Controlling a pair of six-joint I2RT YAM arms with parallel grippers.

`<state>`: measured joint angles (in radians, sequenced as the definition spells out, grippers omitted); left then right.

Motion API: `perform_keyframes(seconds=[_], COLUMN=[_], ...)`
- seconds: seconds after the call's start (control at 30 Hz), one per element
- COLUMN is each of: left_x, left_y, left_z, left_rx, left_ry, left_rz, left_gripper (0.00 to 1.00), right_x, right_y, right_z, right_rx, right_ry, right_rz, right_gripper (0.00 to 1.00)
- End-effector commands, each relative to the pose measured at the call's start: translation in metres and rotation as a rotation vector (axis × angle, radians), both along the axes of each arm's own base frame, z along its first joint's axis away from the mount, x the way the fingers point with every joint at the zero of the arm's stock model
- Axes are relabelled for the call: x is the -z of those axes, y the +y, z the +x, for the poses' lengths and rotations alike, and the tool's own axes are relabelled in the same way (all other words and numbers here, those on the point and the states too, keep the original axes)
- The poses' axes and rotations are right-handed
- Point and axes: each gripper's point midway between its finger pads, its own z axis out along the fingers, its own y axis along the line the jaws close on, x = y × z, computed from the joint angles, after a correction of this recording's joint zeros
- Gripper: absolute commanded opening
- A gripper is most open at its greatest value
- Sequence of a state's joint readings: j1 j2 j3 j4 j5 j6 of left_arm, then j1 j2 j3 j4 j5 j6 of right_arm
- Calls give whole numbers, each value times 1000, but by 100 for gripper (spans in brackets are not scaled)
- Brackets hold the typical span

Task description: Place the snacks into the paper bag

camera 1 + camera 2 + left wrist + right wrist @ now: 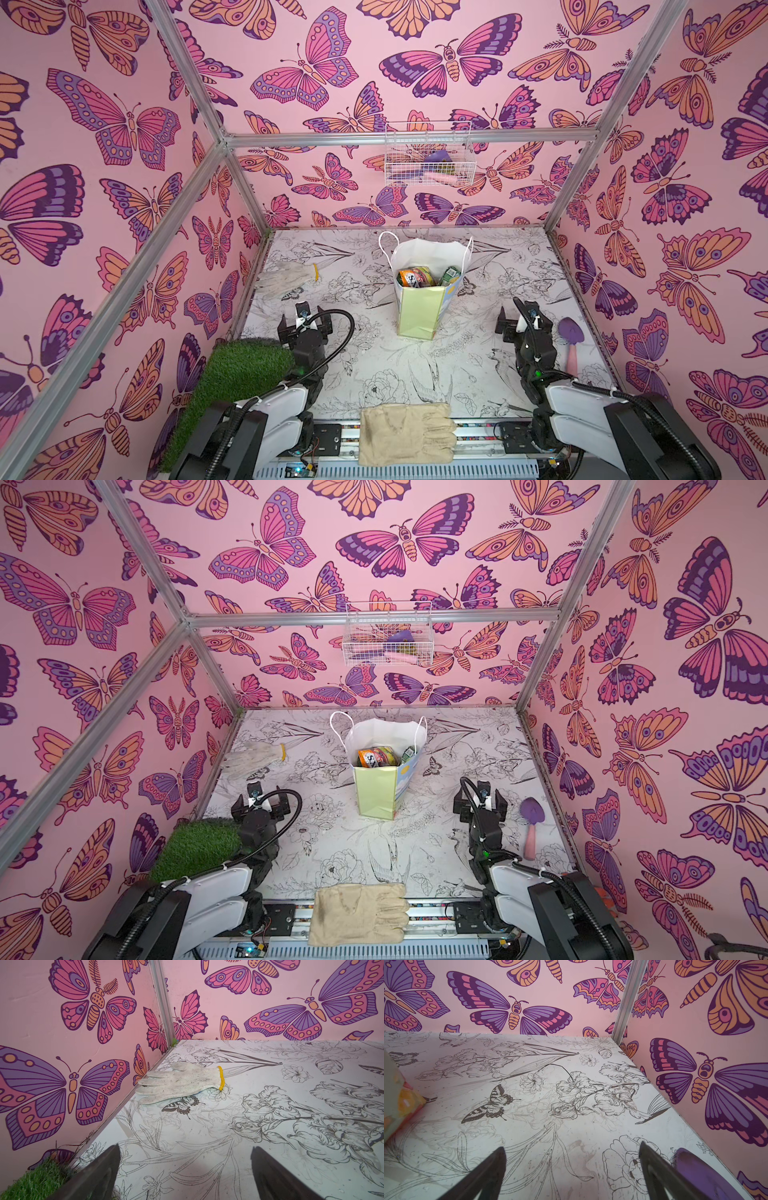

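The paper bag [417, 318] [375, 796] stands upright in the middle of the table, white with a pale green panel facing me, its mouth open. Snacks lie inside it: an orange-and-green packet [415, 276] [376, 756] and a green packet [451, 275] [408, 754]. No packet shows on the table. My left gripper [304, 321] [261, 803] [185, 1148] hovers open and empty to the bag's left. To the bag's right my right gripper [524, 325] [480, 803] [572, 1147] is open and empty too. A corner of the bag [396, 1101] shows in the right wrist view.
A white knit glove [286, 274] [180, 1082] lies at the far left. A beige glove [405, 434] rests on the front rail. A purple trowel [571, 336] [704, 1174] lies beside the right gripper. A grass patch [232, 374] sits front left; a wire basket [428, 158] hangs on the back wall.
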<state>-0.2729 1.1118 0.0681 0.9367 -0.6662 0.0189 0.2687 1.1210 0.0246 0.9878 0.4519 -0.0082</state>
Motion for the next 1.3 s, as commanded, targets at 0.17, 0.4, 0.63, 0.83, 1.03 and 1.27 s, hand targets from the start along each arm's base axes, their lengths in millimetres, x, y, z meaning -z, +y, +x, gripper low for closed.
perform_keyframes(seconds=[0.17,0.4,0.63,0.83,1.03,1.27], left_x=[-13,-13,-10,-9,-9,-5], left_y=[0,1,1,-1,-1,-4], left_z=[8,13,21,24,26,28], left_rx=[-1,2,1,20,35,54], left_ry=[-57,-64,-70,-68,-84,-99], left_rz=[-28,-13,7,8,11,27], left_gripper=[99,99,99,99,99,99], right_x=[-22,-22,-19,-27,-22,-20], right_y=[0,-3,-8,-9,-8,0], right_z=[13,16,16,26,31,32], right_rx=[6,19,32,35,3,-48], right_ry=[-79,-77,-68,-83,-95,-91], right_rz=[16,22,26,22,6,-6], right_gripper=[99,99,99,99,99,99])
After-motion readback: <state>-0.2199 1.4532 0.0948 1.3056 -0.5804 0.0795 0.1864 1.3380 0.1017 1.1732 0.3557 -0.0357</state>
